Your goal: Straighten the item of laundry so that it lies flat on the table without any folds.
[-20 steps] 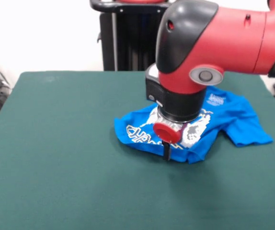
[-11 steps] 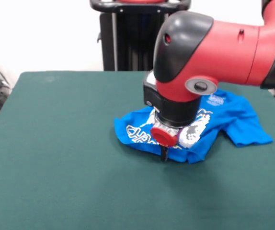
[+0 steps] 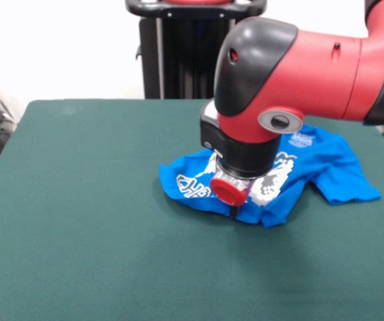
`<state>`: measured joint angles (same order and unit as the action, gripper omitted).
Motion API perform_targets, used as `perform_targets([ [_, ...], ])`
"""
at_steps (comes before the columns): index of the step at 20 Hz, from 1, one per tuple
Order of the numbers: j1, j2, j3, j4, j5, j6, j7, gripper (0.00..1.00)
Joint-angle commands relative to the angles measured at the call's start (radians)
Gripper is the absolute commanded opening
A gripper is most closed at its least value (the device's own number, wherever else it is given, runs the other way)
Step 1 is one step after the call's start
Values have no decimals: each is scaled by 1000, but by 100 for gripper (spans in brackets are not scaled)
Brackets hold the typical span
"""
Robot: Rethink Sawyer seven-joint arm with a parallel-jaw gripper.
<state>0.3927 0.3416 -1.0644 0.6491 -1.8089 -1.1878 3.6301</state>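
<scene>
White wall and a black stand fill the background behind a wide table [image 3: 78, 221] covered in dark green cloth. Right of centre on the table lies the item of laundry, a bright blue T-shirt [image 3: 326, 167] with white and yellow printed lettering. It is bunched and folded over on itself: the printed front is crumpled toward the left, one sleeve sticks out to the right, and a thick fold runs along the near edge. A red and black robot arm [image 3: 312, 60] reaches down over the shirt from above. Its gripper [image 3: 233, 212] sits low at the shirt's near folded edge, showing only as a thin dark tip below a red cap [image 3: 229, 190]. Whether the gripper is spread or closed, and whether it has hold of the cloth, cannot be told from this view. Judging by the folds, the straightening is at an early stage: the shirt is far from flat, and nearly all of the spreading remains to be done.
</scene>
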Motion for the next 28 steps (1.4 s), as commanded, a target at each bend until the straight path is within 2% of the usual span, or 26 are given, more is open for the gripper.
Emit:
perform_targets([
  [1,14,8,94,-75,47,-11,-11,0],
  [11,-11,10,50,-44,26,36,6,0],
  [17,-29,-23,47,-43,38,54,-3,0],
  [23,-41,-21,43,-54,61,134,5,0],
  [28,-48,-48,52,-40,70,139,-13,0],
])
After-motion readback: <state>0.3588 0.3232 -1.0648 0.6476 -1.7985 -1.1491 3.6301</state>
